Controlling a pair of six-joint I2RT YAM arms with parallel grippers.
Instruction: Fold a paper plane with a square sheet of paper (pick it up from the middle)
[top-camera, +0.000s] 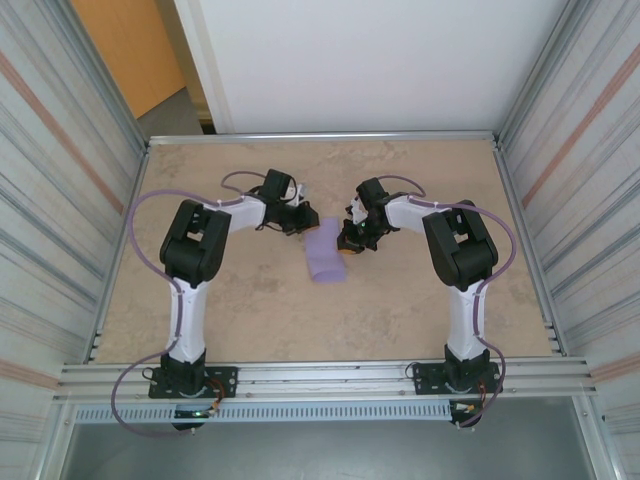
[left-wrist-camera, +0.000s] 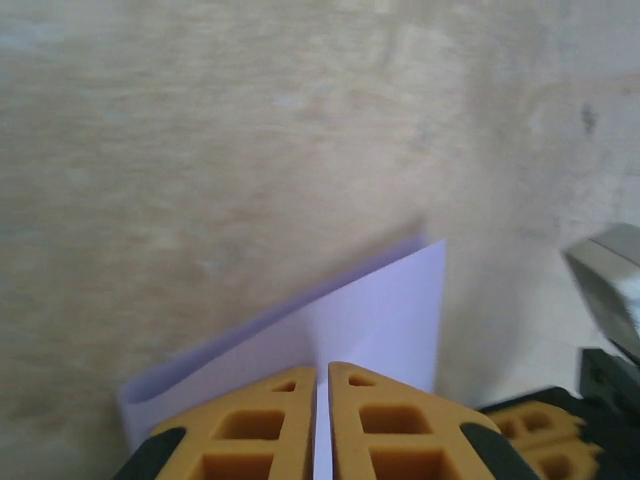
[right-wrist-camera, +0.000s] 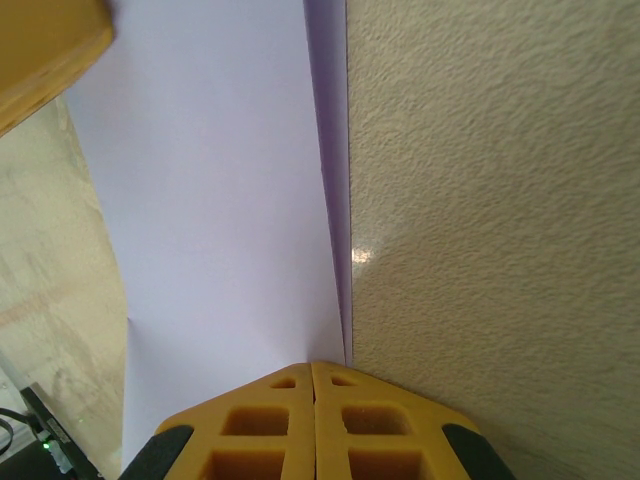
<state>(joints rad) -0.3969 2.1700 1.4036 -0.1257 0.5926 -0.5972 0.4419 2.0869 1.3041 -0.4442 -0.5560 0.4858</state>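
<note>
The square sheet of paper (top-camera: 326, 258), doubled over, lies near the middle of the table (top-camera: 240, 300). The left gripper (left-wrist-camera: 322, 368) is part open at its edge at about 11 o'clock of the sheet, and the right gripper (right-wrist-camera: 312, 365) is pinched tight on the edge at about 3 o'clock. With only the left gripper near the far edge and the right one about midway down the side, the arms could pull apart or unevenly, so the thin paper tears, slips from a jaw or creases off-line, while the free end toward 6 o'clock drags and skews the fold.
</note>
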